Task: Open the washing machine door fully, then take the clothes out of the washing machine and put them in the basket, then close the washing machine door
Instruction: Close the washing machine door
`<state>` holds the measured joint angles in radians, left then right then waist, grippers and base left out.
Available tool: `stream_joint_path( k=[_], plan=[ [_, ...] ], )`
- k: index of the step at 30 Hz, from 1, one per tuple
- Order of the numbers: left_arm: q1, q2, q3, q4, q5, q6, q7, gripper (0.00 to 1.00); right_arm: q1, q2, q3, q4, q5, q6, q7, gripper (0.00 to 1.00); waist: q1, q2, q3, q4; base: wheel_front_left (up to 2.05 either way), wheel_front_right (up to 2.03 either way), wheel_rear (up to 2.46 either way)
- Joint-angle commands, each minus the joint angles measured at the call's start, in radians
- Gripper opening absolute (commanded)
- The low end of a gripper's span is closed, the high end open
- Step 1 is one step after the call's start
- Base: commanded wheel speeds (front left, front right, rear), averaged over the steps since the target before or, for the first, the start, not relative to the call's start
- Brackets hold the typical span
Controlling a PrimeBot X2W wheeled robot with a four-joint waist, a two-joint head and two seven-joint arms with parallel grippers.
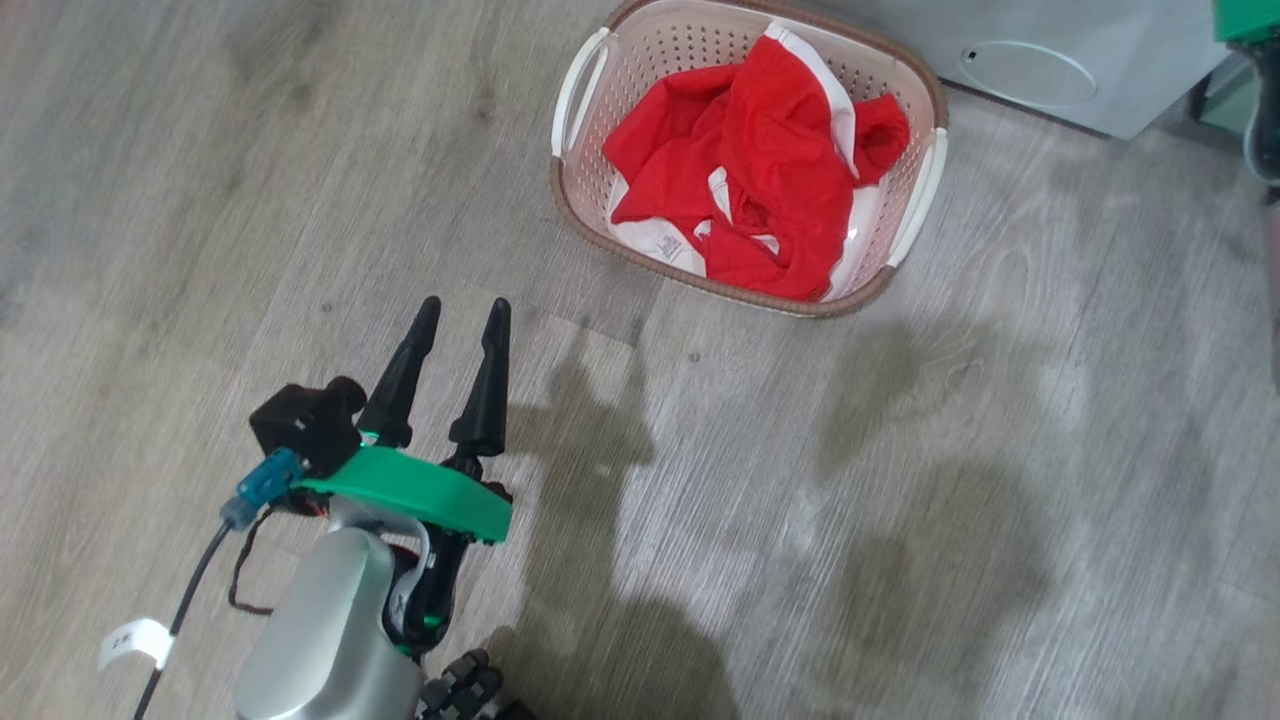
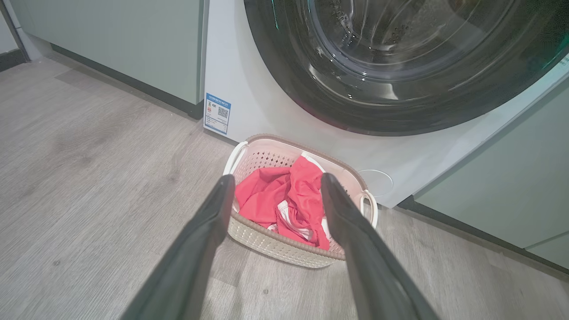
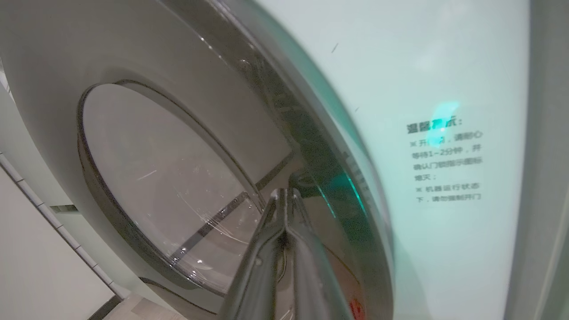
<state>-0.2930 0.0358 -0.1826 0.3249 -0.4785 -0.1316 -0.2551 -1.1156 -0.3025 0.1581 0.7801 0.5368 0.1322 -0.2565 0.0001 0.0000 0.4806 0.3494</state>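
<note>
The washing machine [image 2: 253, 80] stands on the floor [image 1: 900, 500], with the washing machine door [image 2: 306, 93] lying flat against its white front. The basket [image 1: 650, 60] sits on the floor just before the machine, the clothes [image 1: 770, 150] bunched inside it. The left pincer [image 1: 464, 305] hangs released and empty near the basket; the right pincer [image 3: 284, 193] is clenched on nothing, tips at the door's dark rim.
</note>
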Motion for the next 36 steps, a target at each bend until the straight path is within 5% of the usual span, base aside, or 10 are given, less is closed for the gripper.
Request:
stream_joint_path(
  k=[1, 13, 21, 24, 25, 26, 27, 36],
  plan=[
    [-0.027, 0.015, 0.024, -0.031, -0.007, 0.001, -0.007, 1.0, -0.045, -0.007, -0.014, -0.023, -0.008, -0.002, -0.005, 0.0, -0.0001, 0.0, 0.008, 0.001, 0.0, 0.0, 0.0],
    [-0.039, 0.015, 0.02, -0.029, -0.01, 0.001, -0.007, 1.0, -0.047, 0.01, -0.007, -0.049, -0.038, -0.002, -0.005, 0.0, -0.0001, 0.0, 0.026, -0.005, 0.0, 0.0, 0.0],
    [0.001, 0.014, 0.059, -0.007, 0.006, 0.001, -0.007, 1.0, 0.135, 0.042, 0.059, -0.135, -0.026, -0.002, -0.005, 0.0, -0.0001, 0.0, -0.11, -0.033, 0.0, 0.0, 0.0],
    [0.036, 0.014, 0.082, 0.001, 0.023, 0.001, -0.007, 1.0, 0.24, 0.031, 0.13, -0.186, -0.103, -0.002, -0.005, 0.0, -0.0001, 0.0, -0.187, -0.053, 0.0, 0.0, 0.0],
    [0.048, 0.014, 0.088, 0.005, 0.03, 0.001, -0.007, 1.0, 0.279, 0.041, 0.135, -0.202, -0.113, -0.002, -0.005, 0.3, -0.0001, 0.0, -0.213, -0.062, 0.0, 0.0, 0.0],
    [0.059, 0.014, 0.092, 0.009, 0.037, 0.001, -0.007, 1.0, 0.317, 0.053, 0.128, -0.217, -0.115, -0.002, -0.005, 0.76, -0.0001, 0.0, -0.239, -0.072, 0.0, 0.0, 0.0],
    [0.081, 0.017, 0.1, 0.014, 0.061, 0.001, -0.007, 1.0, 0.389, 0.075, 0.117, -0.239, -0.122, -0.002, -0.005, 1.0, -0.0001, 0.0, -0.289, -0.095, 0.0, 0.0, 0.0],
    [0.143, 0.093, 0.159, 0.032, 0.086, 0.001, -0.007, 1.0, 0.633, 0.153, 0.036, -0.306, -0.162, -0.002, -0.005, 1.0, -0.0001, 0.0, -0.43, -0.194, 0.0, 0.0, 0.0]
  ],
)
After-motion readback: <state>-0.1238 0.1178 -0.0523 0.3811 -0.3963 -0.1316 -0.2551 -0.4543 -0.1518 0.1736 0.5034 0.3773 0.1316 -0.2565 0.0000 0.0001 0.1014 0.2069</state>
